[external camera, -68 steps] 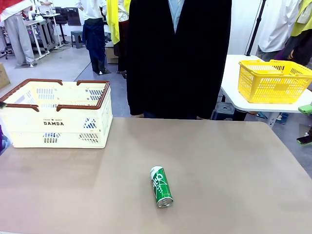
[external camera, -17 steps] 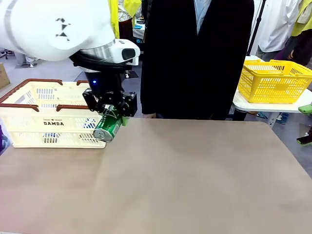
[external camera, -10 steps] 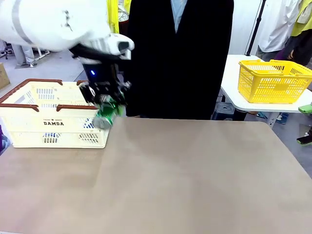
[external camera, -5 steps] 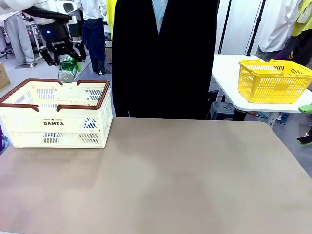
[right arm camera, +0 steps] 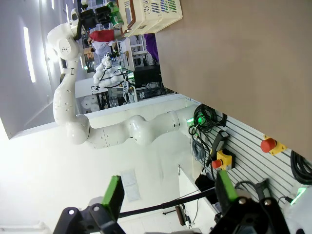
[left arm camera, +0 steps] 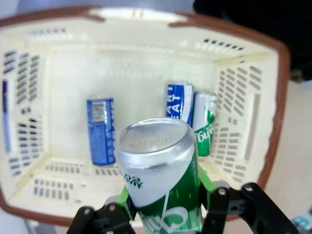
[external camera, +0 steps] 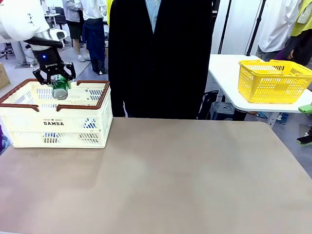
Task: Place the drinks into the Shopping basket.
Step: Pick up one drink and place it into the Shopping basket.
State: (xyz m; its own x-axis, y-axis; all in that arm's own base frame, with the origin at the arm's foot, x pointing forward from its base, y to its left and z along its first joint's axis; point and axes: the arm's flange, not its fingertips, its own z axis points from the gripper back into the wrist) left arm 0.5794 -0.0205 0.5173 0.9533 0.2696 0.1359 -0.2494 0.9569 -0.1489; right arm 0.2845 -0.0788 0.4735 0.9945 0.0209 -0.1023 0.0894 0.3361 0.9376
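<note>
My left gripper [external camera: 56, 81] is shut on a green can [external camera: 60, 89] and holds it just above the open top of the Shopping basket [external camera: 73, 127], the cream crate with a brown rim at the table's far left. In the left wrist view the green can [left arm camera: 162, 181] sits between my green pads, its silver end facing the camera, over the basket [left arm camera: 253, 122]. On the basket floor lie a blue can [left arm camera: 101, 129], a blue-and-white can [left arm camera: 179, 103] and a green-and-silver can [left arm camera: 206, 123]. My right gripper [right arm camera: 169, 192] is open with nothing in it, away from the table.
A person in dark clothes [external camera: 161, 58] stands at the table's far edge, right of the basket. A yellow mesh basket [external camera: 274, 80] rests on a white side table at the back right. The tan tabletop [external camera: 185, 175] is bare.
My left gripper has lowered the green can and shifted it slightly left, from above the basket's far rim down to its opening. The right gripper stays open.
</note>
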